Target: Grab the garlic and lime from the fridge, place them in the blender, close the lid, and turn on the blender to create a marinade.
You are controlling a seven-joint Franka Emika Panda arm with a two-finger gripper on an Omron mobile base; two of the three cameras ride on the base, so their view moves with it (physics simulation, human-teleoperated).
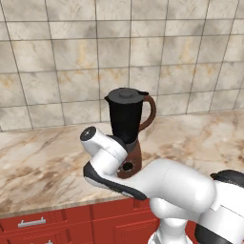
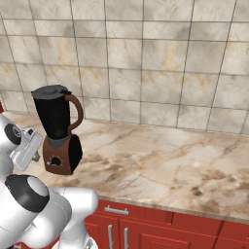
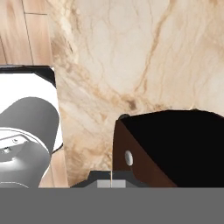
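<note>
The blender (image 1: 126, 125) stands on the marble counter, with its black jar on a reddish-brown base and the handle toward the right. The lid (image 1: 126, 94) sits on the jar's rim, and it is also seen as the lid (image 2: 51, 91) in the right base view. A round black dial (image 1: 127, 167) is on the front of the base. My hand (image 2: 26, 146) is low at the left side of the blender (image 2: 57, 127), close to the base. My gripper (image 3: 111, 178) is shut with nothing between its fingers, right by the blender's base (image 3: 144, 153). The garlic, lime and fridge are out of view.
The marble counter (image 2: 170, 160) stretches wide to the right of the blender. A tiled wall (image 1: 71, 57) rises behind it. Red cabinets (image 2: 146, 228) with metal handles run under the counter's front edge. My own arm (image 1: 167, 186) crosses in front of the counter.
</note>
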